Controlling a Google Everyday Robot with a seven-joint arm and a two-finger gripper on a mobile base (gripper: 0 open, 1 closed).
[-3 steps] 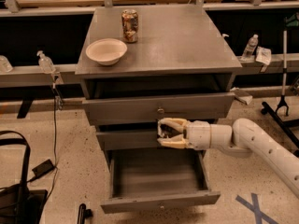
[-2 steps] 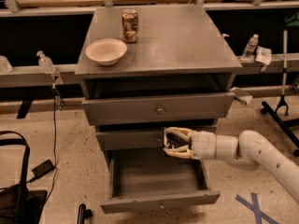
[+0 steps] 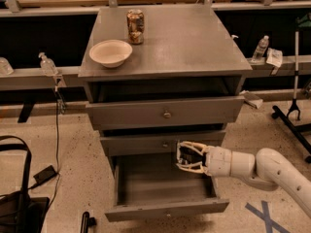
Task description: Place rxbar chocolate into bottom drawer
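We see the gripper (image 3: 181, 157) low at the front of the cabinet, just over the right rear part of the bottom drawer (image 3: 167, 210). The white arm (image 3: 272, 171) reaches in from the lower right, roughly level. The two pale fingers (image 3: 190, 147) stand a little apart, one above the other, pinching a thin dark thing that we take for the snack bar (image 3: 187, 158). Its black wrapper hardly stands out vs. the dark behind it, so we can't make out any lettering.

The bottom drawer is pulled well out, w/ its grey floor showing under the gripper. The mid drawer (image 3: 141, 143) is out only slightly. Its front sits right behind the gripper tips and its knob (image 3: 165, 144) is just to their left. The top drawer (image 3: 165, 113) is also out a bit, w/ a dark gap above it.

On the cabinet top (image 3: 194, 42) a pale bowl (image 3: 110, 52) sits near the front left corner, and a patterned can (image 3: 135, 26) stands upright just behind it; the two are close but not touching.

Well away from the gripper, a water bottle (image 3: 261, 46) stands on the ledge at right and another bottle (image 3: 47, 64) at left. A black bag (image 3: 19, 210) lies on the floor at lower left, a blue tape cross (image 3: 265, 213) at lower right.
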